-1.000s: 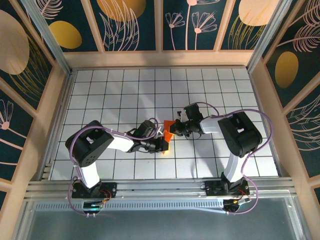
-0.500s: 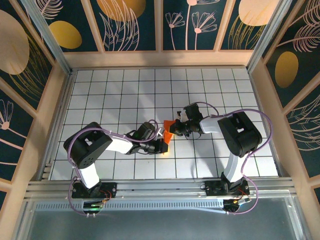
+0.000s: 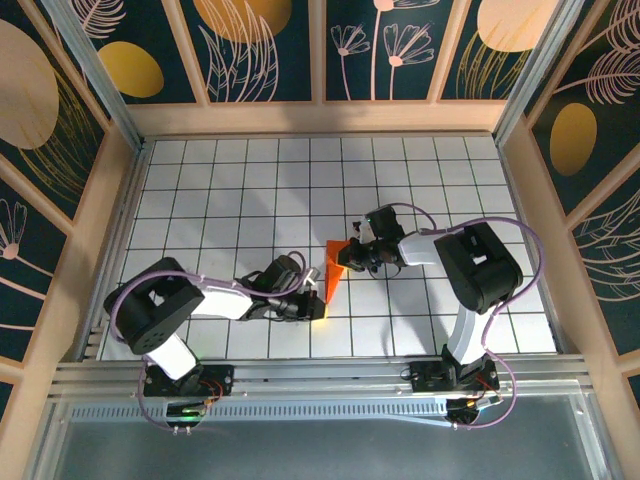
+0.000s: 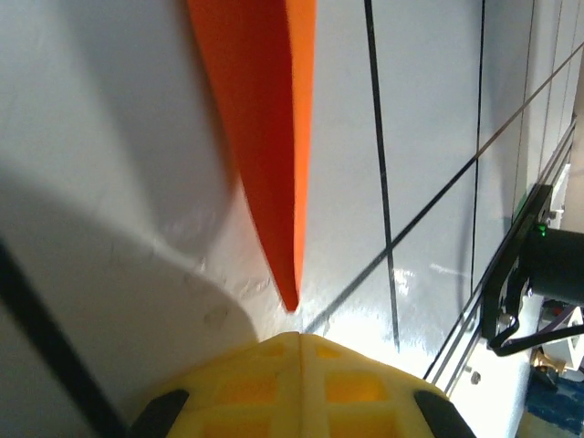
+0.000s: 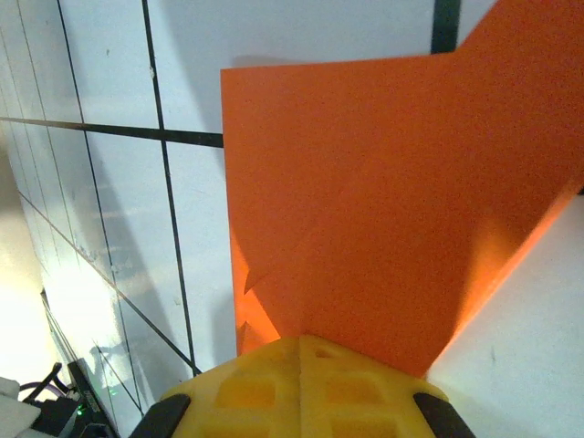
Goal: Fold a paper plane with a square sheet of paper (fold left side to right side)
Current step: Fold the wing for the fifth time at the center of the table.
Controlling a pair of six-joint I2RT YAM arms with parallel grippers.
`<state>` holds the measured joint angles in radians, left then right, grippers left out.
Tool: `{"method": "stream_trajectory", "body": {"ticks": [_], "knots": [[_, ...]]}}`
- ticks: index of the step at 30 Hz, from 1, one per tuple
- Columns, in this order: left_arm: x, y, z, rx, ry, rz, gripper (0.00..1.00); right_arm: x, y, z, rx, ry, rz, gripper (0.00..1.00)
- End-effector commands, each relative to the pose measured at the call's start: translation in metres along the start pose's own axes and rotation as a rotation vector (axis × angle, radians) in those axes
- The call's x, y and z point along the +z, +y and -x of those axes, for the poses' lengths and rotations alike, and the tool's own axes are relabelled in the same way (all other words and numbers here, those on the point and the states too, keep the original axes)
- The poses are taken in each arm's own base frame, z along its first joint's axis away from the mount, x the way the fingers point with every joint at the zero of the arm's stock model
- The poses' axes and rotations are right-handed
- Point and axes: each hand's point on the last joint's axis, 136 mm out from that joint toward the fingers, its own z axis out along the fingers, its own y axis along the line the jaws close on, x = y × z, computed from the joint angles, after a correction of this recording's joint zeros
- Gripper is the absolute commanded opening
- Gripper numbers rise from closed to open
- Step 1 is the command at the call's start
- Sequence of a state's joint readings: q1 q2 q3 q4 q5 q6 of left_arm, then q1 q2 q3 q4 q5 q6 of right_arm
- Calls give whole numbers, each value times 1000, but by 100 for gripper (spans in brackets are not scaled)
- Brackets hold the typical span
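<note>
The square sheet of paper (image 3: 332,268), bright orange, lies folded into a narrow wedge at the middle of the grid table, its point toward the near edge. In the left wrist view the paper (image 4: 265,137) tapers to a tip just beyond my left gripper (image 4: 299,336), which is shut with nothing in it. From above, the left gripper (image 3: 318,303) sits low at that near tip. My right gripper (image 3: 352,258) is at the wedge's wide far end. There its shut yellow fingers (image 5: 246,392) rest on top of the broad orange paper (image 5: 383,182), not clamping it.
The white grid table (image 3: 220,200) is boxed in by wooden walls (image 3: 110,230) on three sides. An aluminium rail (image 3: 320,375) runs along the near edge by the arm bases. A black mount (image 4: 547,274) stands at the right edge of the left wrist view.
My left arm has drawn back to the left, and its gripper has slid toward the near tip of the paper. More of the orange wedge shows now. The right gripper has stayed put.
</note>
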<state>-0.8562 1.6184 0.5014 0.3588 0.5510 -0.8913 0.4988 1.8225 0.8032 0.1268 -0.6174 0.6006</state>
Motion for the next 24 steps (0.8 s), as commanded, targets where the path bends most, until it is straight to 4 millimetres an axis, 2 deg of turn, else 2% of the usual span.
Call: {"method": "stream_trajectory", "body": {"ticks": [1,5,11,15,17,24], "knots": [[-15,-10,9,19,-41,-18,1,14,-61,-31,55,64,-229,0],[-24,-25,28,51,-81,-46,1,15,-60,-31,51,64,-225,0],[-7,-32,47,95,-58,-37,0,16,-60,-32,55,65,-222,0],[5,-21,59,96,-62,28,0,15,-57,-31,47,65,-216,0],[12,-6,62,73,-68,81,0,15,-56,-30,41,63,-213,0],[16,9,62,23,-92,114,0,14,-50,-27,22,60,-201,0]]}}
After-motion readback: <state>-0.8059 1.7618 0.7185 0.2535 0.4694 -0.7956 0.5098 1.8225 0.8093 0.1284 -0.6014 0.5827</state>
